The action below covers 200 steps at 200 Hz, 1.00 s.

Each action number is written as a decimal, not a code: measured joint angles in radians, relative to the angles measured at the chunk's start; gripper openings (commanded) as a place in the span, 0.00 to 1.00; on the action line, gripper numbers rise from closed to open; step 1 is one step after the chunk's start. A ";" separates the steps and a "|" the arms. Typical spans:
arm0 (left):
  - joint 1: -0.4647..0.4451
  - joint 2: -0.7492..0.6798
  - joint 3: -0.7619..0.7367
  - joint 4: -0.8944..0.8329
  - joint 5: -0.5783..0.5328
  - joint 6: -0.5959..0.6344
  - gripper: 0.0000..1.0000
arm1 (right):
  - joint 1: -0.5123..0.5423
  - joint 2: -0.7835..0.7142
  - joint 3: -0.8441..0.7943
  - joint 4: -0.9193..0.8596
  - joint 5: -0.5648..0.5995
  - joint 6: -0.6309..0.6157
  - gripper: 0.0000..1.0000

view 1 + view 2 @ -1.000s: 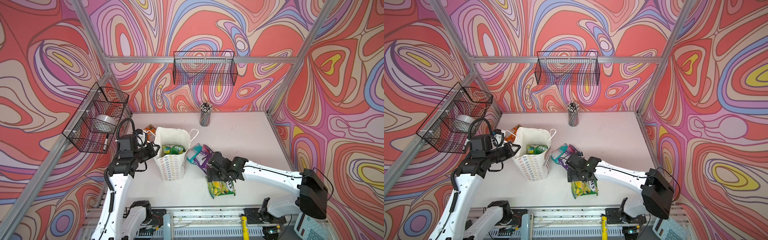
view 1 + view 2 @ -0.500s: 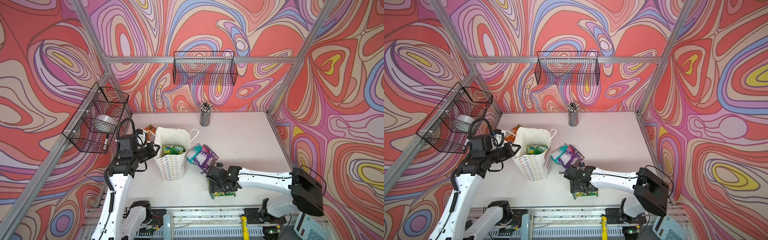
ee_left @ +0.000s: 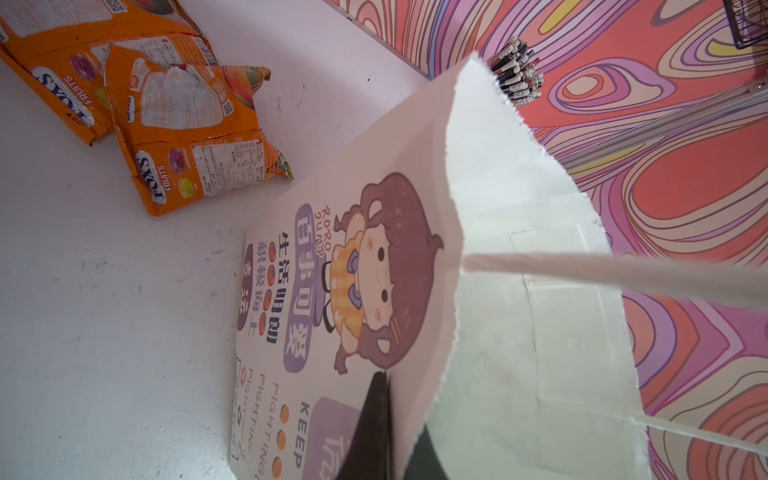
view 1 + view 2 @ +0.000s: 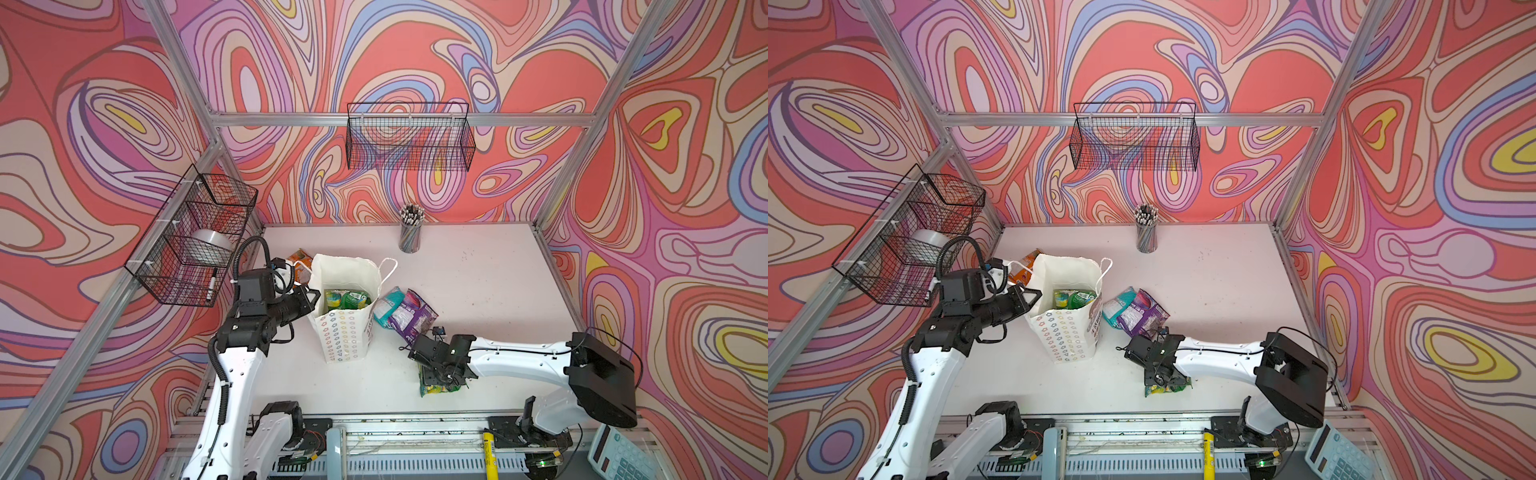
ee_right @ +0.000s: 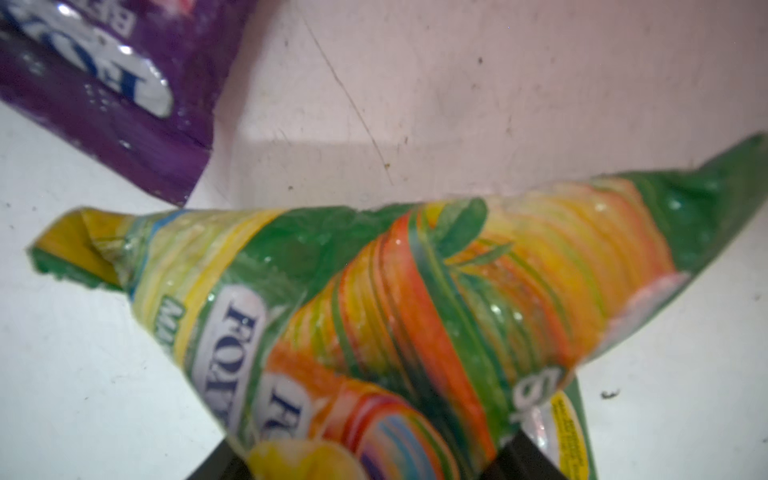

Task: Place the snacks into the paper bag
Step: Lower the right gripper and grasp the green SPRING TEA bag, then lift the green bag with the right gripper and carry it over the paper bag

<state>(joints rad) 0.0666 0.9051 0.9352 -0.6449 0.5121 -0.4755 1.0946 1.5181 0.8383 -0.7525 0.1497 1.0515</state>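
While the white table (image 4: 478, 270) carries every item, the paper bag (image 4: 345, 332) stands upright left of centre with its mouth open, star outlines on its near face and a cartoon figure on its left face. The left end effector (image 4: 311, 296) is closed on the bag's left wall at the rim; the left wrist view shows one finger outside the paper and one inside. The right end effector (image 4: 438, 376) is to the right of the bag and nearer the front edge. It bears down on a green pouch (image 4: 436, 390) lying on the table. In the right wrist view its jaws clamp this pouch from both sides, so that the foil buckles up into a ridge between them. A purple pouch (image 4: 411, 316) and a teal pouch (image 4: 388, 305) lie overlapping just right of the bag, the teal one touching it. Two orange pouches (image 3: 187, 137) lie overlapping on the table beyond the bag's far left corner. Packed green pouches (image 4: 347, 299) show inside the bag. A mesh pencil cup (image 4: 410, 239) stands at the far edge, well apart from the bag.
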 measured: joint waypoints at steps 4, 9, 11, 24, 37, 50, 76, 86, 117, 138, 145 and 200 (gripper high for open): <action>0.000 0.000 0.000 0.000 0.000 0.000 0.00 | 0.000 -0.002 0.000 0.000 0.001 0.004 0.47; 0.000 0.000 0.000 0.000 0.000 0.000 0.00 | 0.000 -0.003 0.000 0.000 0.006 0.008 0.44; 0.000 0.000 0.000 0.000 0.000 0.000 0.00 | 0.000 -0.003 0.001 0.001 0.006 0.003 0.43; 0.000 0.000 0.000 0.000 0.000 0.000 0.00 | 0.000 -0.005 0.002 0.001 0.010 0.004 0.33; 0.000 0.000 0.000 0.000 0.000 0.000 0.00 | 0.000 -0.005 0.009 0.000 0.015 0.001 0.24; 0.000 0.000 0.000 0.000 0.000 0.000 0.00 | 0.000 -0.005 0.018 -0.001 0.024 -0.002 0.17; 0.000 0.000 0.000 0.000 0.000 0.000 0.00 | 0.000 0.005 0.033 0.000 0.036 -0.013 0.09; 0.000 0.000 0.000 0.000 0.000 0.000 0.00 | 0.000 0.006 0.035 -0.003 0.042 -0.016 0.08; 0.000 0.000 0.000 0.000 0.000 0.000 0.00 | -0.002 0.006 0.065 -0.019 0.071 -0.030 0.03; 0.000 0.000 0.000 0.000 0.000 0.000 0.00 | -0.017 0.002 0.095 -0.029 0.095 -0.048 0.01; 0.000 0.000 0.000 0.000 0.000 0.000 0.00 | -0.027 -0.005 0.103 -0.029 0.102 -0.056 0.00; 0.000 0.000 0.000 0.000 0.000 0.000 0.00 | -0.179 -0.109 0.165 -0.028 0.151 -0.164 0.00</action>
<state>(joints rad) 0.0666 0.9051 0.9352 -0.6445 0.5125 -0.4755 0.9154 1.4090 1.0035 -0.7807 0.3008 0.8879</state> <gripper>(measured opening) 0.065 0.224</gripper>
